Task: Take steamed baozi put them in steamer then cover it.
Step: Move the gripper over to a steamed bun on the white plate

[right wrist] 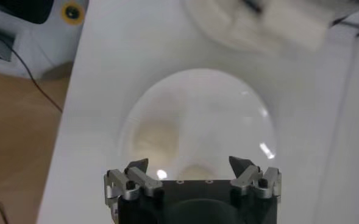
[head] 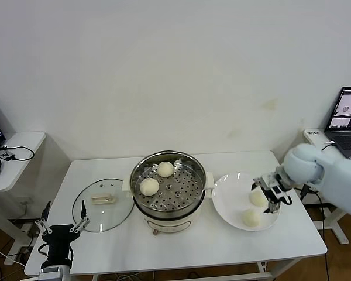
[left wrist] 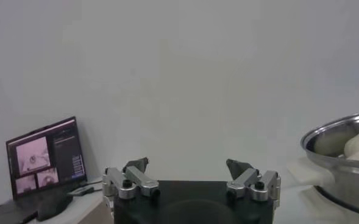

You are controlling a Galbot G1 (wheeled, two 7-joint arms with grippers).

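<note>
Steamer: the steel steamer stands in the middle of the white table, uncovered, on its cream base with side handles.
Baozi in the steamer: two buns lie on the perforated tray, one toward the back and one toward the robot's left side, a little apart from each other.
Baozi on the plate: two more buns lie on the flat white plate, just beside the steamer on the robot's right.
Cover: the glass lid lies flat on the table at the steamer's left, with its cream handle up.
Right gripper: the right gripper hangs over the plate, at the bun that is farther from the robot. Its fingers are spread apart and hold nothing (the right wrist view shows the wide gap best).
Right wrist view: the right gripper looks down on the plate, and both buns appear as pale blurred shapes, one near the left finger and one between the fingers.
Left gripper: the left gripper is held high at the table's front-left corner, with fingers apart and empty.
Left wrist view: only here the steamer is seen from the side, with buns above its rim, and a laptop stands on a side table.
Background: another laptop is at the right edge of the head view.
</note>
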